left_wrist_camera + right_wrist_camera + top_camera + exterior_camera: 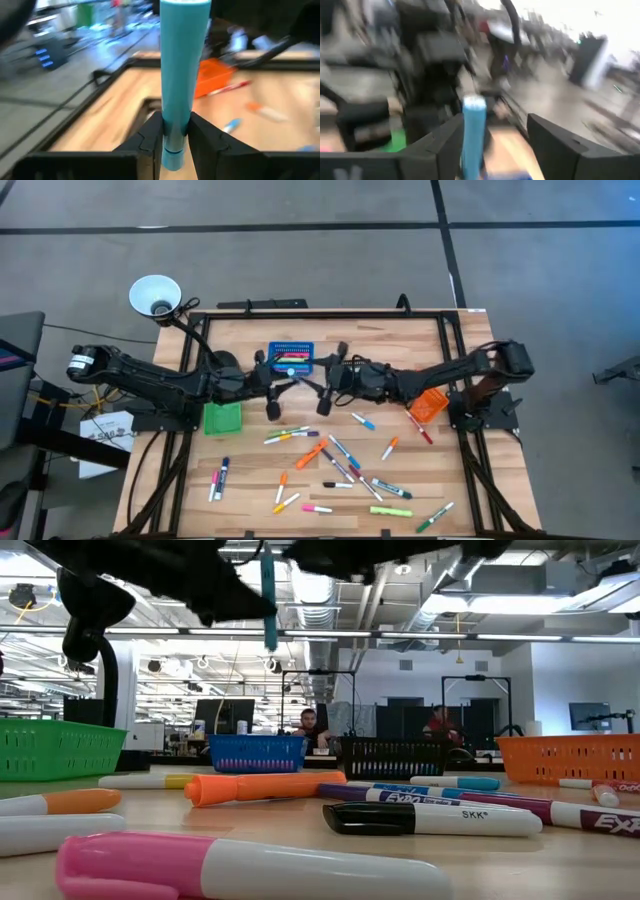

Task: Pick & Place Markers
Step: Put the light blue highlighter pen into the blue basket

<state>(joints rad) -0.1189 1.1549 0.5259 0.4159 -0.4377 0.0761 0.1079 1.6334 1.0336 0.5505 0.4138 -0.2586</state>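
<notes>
Teal marker [176,85] clenched by left pincer [172,137], right pincer [492,145] released at three o'clock; thin grip, could slip.

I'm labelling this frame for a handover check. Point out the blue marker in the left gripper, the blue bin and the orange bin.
blue marker [180,75]: left wrist view, middle of its barrel.
blue bin [291,350]: high view, its rear rim.
orange bin [428,404]: high view, its side wall.
</notes>
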